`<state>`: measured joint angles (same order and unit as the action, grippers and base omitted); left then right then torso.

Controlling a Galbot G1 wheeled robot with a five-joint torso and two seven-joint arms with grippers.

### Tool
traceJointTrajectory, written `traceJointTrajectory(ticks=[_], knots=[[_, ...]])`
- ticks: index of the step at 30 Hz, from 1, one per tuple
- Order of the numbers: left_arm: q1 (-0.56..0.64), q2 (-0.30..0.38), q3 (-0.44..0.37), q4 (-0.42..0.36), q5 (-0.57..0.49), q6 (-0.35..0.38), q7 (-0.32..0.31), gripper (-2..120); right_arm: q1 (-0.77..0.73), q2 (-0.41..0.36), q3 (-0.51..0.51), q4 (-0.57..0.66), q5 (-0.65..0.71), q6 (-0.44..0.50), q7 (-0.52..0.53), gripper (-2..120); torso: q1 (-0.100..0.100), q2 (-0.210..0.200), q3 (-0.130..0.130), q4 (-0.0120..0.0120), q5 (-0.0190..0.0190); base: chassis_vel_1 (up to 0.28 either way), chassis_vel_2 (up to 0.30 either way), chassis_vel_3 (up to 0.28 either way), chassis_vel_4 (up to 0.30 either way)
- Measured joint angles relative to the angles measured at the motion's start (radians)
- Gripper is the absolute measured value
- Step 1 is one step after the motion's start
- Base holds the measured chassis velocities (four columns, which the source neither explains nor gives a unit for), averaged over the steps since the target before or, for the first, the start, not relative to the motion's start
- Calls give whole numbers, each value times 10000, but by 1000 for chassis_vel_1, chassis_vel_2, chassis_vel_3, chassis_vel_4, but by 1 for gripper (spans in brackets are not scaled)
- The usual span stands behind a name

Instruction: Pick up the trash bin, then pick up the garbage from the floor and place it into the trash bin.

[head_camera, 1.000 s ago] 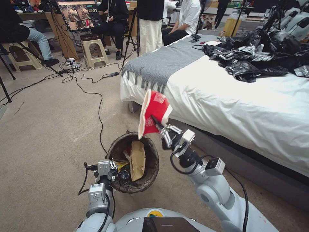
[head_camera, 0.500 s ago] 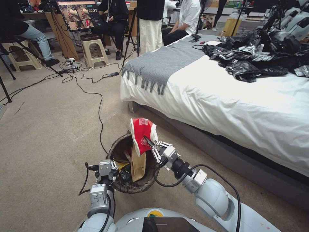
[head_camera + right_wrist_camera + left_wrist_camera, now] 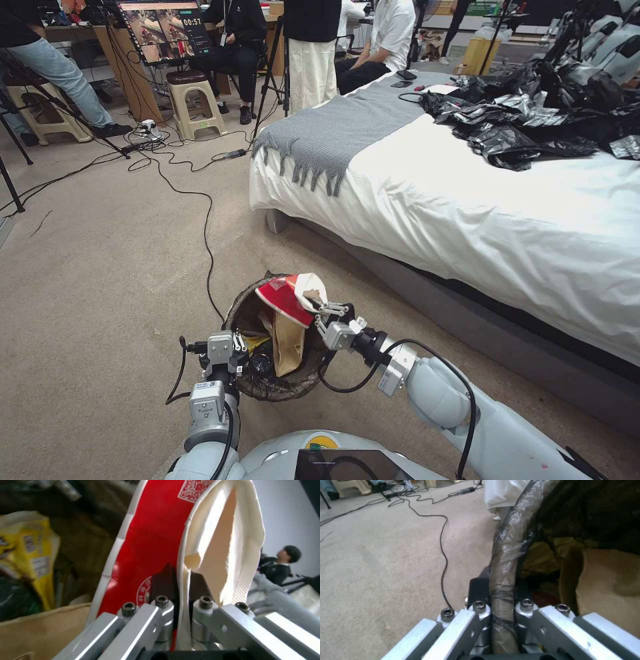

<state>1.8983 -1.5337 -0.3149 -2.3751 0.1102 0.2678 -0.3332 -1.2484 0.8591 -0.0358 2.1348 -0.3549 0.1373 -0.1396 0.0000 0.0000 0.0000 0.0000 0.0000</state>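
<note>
The left gripper (image 3: 237, 347) has its fingers (image 3: 479, 606) pinched tight on the left rim of the small round bin lined with a dark brown-black plastic bag (image 3: 250, 310), holding it low over the beige carpet floor (image 3: 100, 267), just in front of the robot. From the right, the right gripper (image 3: 319, 312) reaches over the bin's mouth, its fingers (image 3: 162, 602) clamped on the wall of a crushed red-and-white paper cup (image 3: 288, 299). The cup lies tilted across the far side of the opening, its white inside turned toward the bed with the white sheet (image 3: 480, 220) beyond. Down in the bin, a flat tan paper packet (image 3: 288, 337) stands on edge beside a yellow snack wrapper (image 3: 33, 555). A black cable (image 3: 203, 247) trails across the carpet behind the bin.
</note>
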Motion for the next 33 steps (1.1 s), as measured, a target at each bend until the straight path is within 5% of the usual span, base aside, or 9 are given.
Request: traceJointTrajectory(ticks=[24, 33], knots=[[-77, -17, 130, 50, -72, 134, -31, 0, 667, 165, -1041, -1456, -738, 3, -301, 1, 0, 0, 0, 0, 0, 0, 0, 0, 0], [-73, -33, 190, 38, -60, 136, -32, 0, 506, 144, -1099, -1528, -882, -122, -232, 34, 0, 0, 0, 0, 0, 0, 0, 0, 0]])
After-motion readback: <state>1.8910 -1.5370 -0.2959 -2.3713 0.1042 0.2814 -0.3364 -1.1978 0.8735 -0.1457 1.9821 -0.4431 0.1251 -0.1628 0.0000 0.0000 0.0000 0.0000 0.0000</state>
